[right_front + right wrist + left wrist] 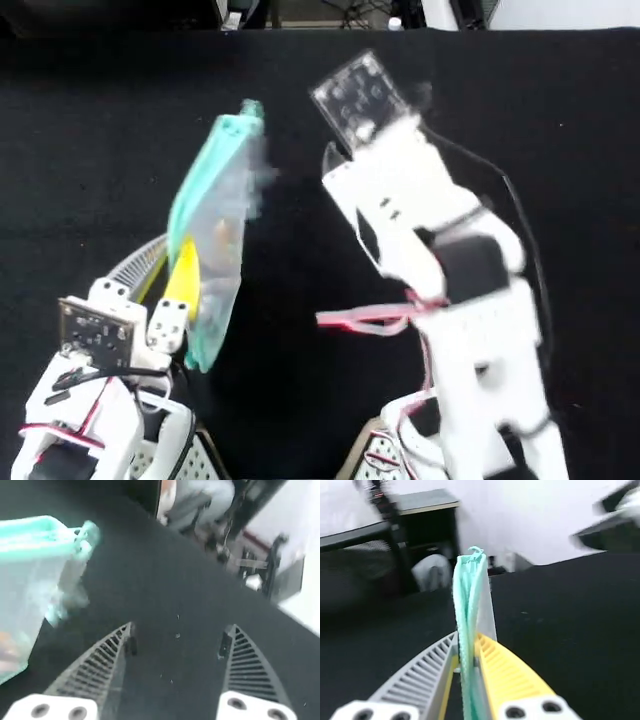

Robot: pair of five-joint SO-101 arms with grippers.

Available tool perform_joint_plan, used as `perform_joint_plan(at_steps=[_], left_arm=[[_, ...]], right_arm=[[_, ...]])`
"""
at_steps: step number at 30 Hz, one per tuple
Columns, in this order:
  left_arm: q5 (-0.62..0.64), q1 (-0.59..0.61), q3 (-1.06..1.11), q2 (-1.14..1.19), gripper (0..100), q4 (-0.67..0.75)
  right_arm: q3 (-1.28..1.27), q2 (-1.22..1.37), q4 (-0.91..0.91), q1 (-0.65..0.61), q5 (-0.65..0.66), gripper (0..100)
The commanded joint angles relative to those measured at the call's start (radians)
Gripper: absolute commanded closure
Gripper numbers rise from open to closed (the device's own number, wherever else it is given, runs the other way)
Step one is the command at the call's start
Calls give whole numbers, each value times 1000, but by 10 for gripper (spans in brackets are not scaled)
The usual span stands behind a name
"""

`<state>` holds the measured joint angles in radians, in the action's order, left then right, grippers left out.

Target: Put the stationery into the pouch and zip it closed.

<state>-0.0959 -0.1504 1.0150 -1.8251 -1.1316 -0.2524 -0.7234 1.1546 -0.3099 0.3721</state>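
Even bright room light, white wall (pixel 545 510) glaring, black table (pixel 100 150) dim

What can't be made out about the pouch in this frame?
- Contents of the pouch: in the high view, lost to motion blur; in the right wrist view, cut off by the picture edge.
- Whether the zip is fully shut: the left wrist view is edge-on and blurred.
- Pouch's near end: clamped inside the left gripper.

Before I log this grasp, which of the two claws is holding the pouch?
The left claw, the one with one grey and one yellow side, is clamped shut on the clear, teal-edged pouch. The right claw is open and holds nothing.
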Motion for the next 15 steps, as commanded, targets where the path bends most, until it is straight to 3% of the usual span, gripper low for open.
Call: perform_joint_plan(at_steps=[1,5,8,11,15], left_arm=[[-5,119,-85,3,971,-2],[-29,269,-179,6,971,-2],[-124,369,-186,9,971,3],[-170,400,-177,11,971,8],[-169,335,-173,68,971,8]], right_arm=[[16,-110,58,-15,-9,723],[-105,-214,120,-14,-2,777],[-265,-311,89,0,0,991],[-458,-424,15,51,-8,967],[-731,-582,-84,138,-9,987]])
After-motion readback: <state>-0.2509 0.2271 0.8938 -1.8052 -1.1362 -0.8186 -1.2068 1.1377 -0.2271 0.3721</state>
